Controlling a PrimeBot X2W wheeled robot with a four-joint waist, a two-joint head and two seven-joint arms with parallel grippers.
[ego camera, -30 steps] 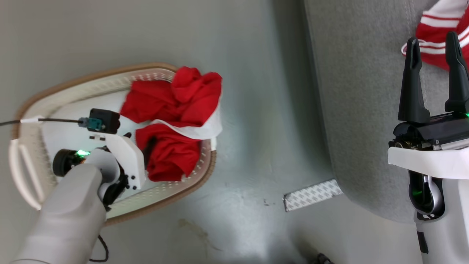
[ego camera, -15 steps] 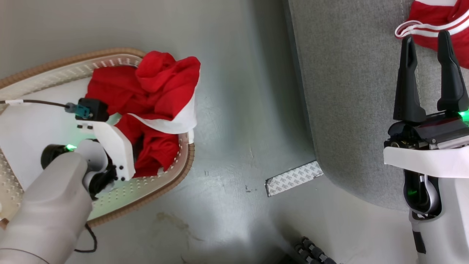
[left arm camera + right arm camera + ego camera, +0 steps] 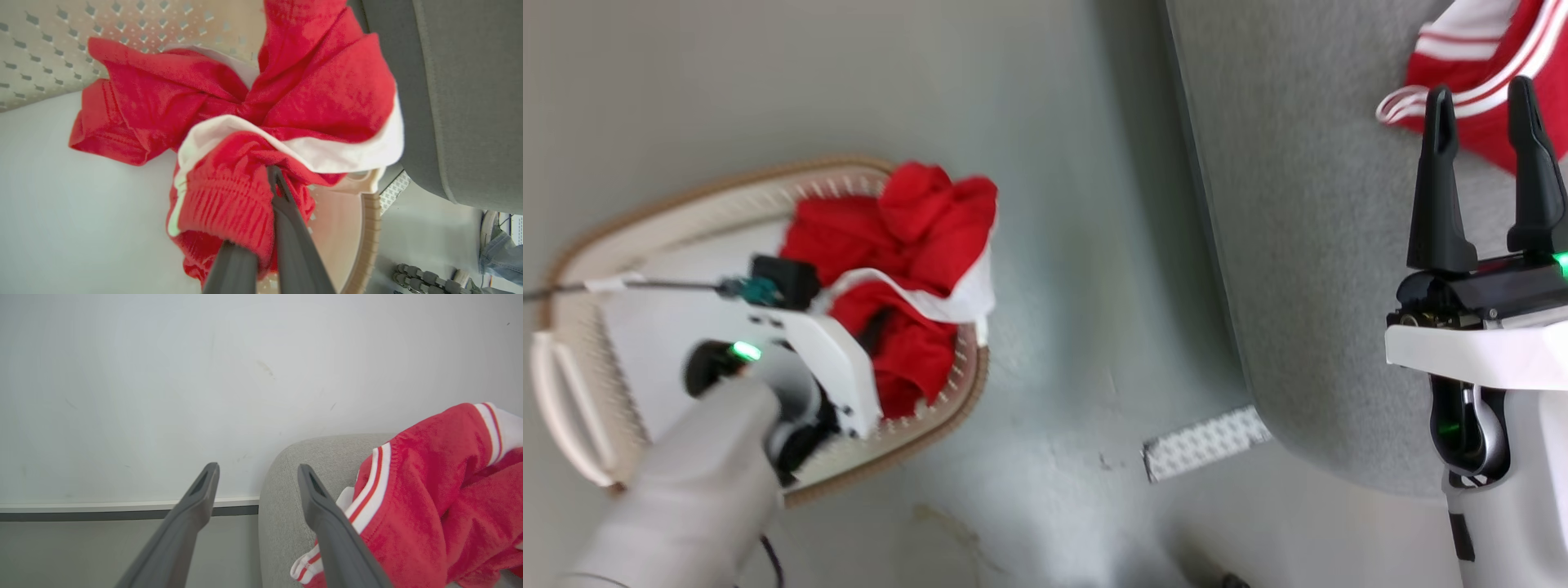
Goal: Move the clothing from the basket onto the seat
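Head view: the basket (image 3: 970, 384) stands on the grey floor (image 3: 1054, 163) at the left, well apart from the sofa (image 3: 1298, 245) on the right. A bundle of red clothes (image 3: 915, 237) with a white panel fills the end of the basket nearest the sofa, and part of it hangs over the rim. The left gripper (image 3: 872, 331) reaches into this bundle from the bare end of the basket, its fingers mostly hidden by its white bracket. The right gripper (image 3: 1481, 86) is over the sofa with its 2 fingers spread and nothing between them. Just beyond their tips lies a striped garment (image 3: 1474, 65), red with white bands, on the sofa cushion. A white patterned strip (image 3: 1205, 441) lies on the floor by the sofa's corner.

Left wrist view: the left gripper (image 3: 261, 192) is clenched on a ribbed fold of the red clothes (image 3: 327, 81). 1 finger shows alongside the fold and the other is buried under it. The bundle rests against the basket's perforated wall (image 3: 61, 49).

Right wrist view: the right gripper (image 3: 258, 469) is released, with the wall behind it. The striped garment (image 3: 429, 498) lies on the sofa (image 3: 310, 465) beside 1 finger. I cannot tell whether they touch.
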